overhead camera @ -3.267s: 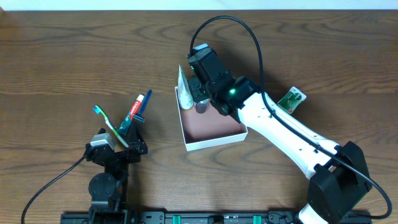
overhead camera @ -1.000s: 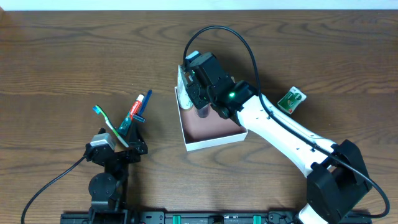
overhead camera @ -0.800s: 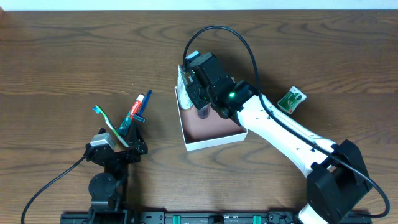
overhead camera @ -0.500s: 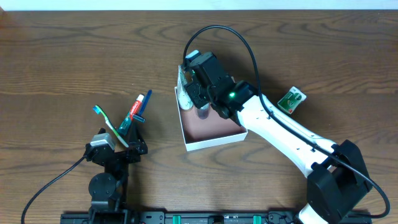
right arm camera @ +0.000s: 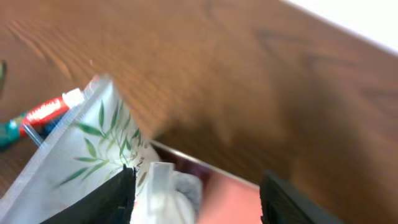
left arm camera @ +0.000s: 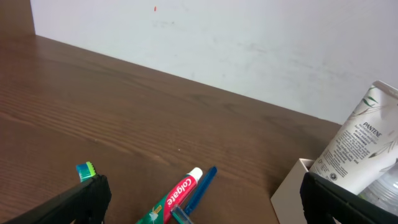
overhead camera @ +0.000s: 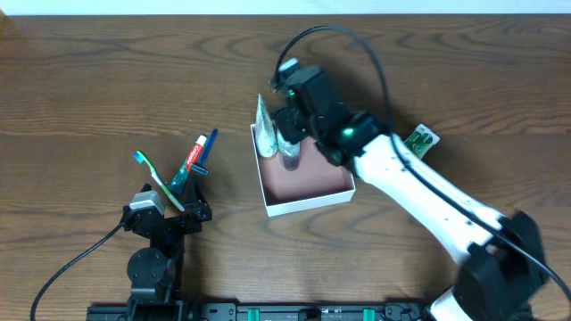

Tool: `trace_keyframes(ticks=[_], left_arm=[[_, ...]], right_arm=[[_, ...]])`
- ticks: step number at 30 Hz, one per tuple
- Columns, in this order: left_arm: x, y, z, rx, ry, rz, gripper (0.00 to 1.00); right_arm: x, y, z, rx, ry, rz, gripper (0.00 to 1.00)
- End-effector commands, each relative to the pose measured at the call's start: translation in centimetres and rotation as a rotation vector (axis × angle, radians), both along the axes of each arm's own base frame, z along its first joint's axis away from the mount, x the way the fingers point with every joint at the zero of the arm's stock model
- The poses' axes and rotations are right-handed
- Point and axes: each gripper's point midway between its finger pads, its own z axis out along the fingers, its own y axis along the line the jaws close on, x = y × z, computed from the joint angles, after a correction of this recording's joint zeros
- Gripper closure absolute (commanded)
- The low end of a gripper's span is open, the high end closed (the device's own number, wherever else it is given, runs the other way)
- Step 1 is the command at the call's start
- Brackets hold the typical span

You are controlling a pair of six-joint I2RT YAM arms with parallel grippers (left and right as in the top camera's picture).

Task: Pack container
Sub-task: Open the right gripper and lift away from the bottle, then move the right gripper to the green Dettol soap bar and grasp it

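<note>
The container [overhead camera: 308,198] is a shallow white box with a pinkish inside, at mid-table. A white leaf-printed Pantene tube [overhead camera: 265,132] leans upright against its left wall, with a small clear bottle [overhead camera: 291,153] beside it. My right gripper [overhead camera: 287,134] hovers open just above them. In the blurred right wrist view its fingers [right arm camera: 198,180] are spread over the tube [right arm camera: 93,140], the bottle [right arm camera: 165,186] and the box floor [right arm camera: 233,202]. My left gripper [overhead camera: 183,201] rests open at the front left, and its fingers [left arm camera: 202,199] are spread behind a Colgate toothpaste [left arm camera: 177,196].
A toothbrush [overhead camera: 156,178], the toothpaste [overhead camera: 190,160] and a blue razor [overhead camera: 203,152] lie on the table left of the box. A green packet [overhead camera: 419,140] lies to the right, partly under the right arm. The left wrist view shows the tube [left arm camera: 357,152] and a box corner [left arm camera: 291,186].
My right gripper has let go of the tube and drawn up slightly, with motion blur. The tube now leans free in the box. The left arm has not moved.
</note>
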Motion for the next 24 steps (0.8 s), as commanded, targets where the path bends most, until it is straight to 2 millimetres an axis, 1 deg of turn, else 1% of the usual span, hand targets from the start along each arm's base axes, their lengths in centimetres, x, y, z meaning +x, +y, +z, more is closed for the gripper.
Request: trace_keyframes(ticks=[1, 3, 5, 7, 12, 14, 19, 21, 24], left_arm=[[-0.1, 0.3, -1.8, 0.021, 0.053, 0.015, 0.02], [-0.1, 0.3, -1.8, 0.021, 0.053, 0.015, 0.02], [-0.1, 0.3, -1.8, 0.021, 0.053, 0.015, 0.02], [-0.1, 0.3, -1.8, 0.021, 0.053, 0.015, 0.02], [-0.1, 0.3, -1.8, 0.021, 0.053, 0.015, 0.02], [-0.1, 0.3, -1.8, 0.021, 0.053, 0.015, 0.02], [-0.1, 0.3, -1.8, 0.021, 0.053, 0.015, 0.02], [-0.1, 0.3, -1.8, 0.021, 0.053, 0.015, 0.02], [-0.1, 0.3, -1.8, 0.021, 0.053, 0.015, 0.02]], right_arm=[[0.2, -1.8, 7.3, 0.09, -0.132, -0.033, 0.35], [0.0, -3.0, 8.4, 0.105, -0.138, -0.057, 0.33], [-0.3, -4.4, 8.6, 0.105, -0.113, -0.09, 0.31], [-0.7, -5.7, 7.8, 0.095, -0.06, -0.13, 0.29], [-2.0, -9.6, 4.1, 0.04, 0.128, -0.262, 0.29], [-2.5, -11.0, 3.2, 0.021, 0.177, -0.303, 0.29], [-3.5, -13.7, 1.7, 0.007, 0.282, -0.412, 0.27], [-3.8, -15.1, 1.2, 0.013, 0.316, -0.492, 0.23], [-4.2, -18.5, 0.5, 0.031, 0.366, -0.709, 0.13]])
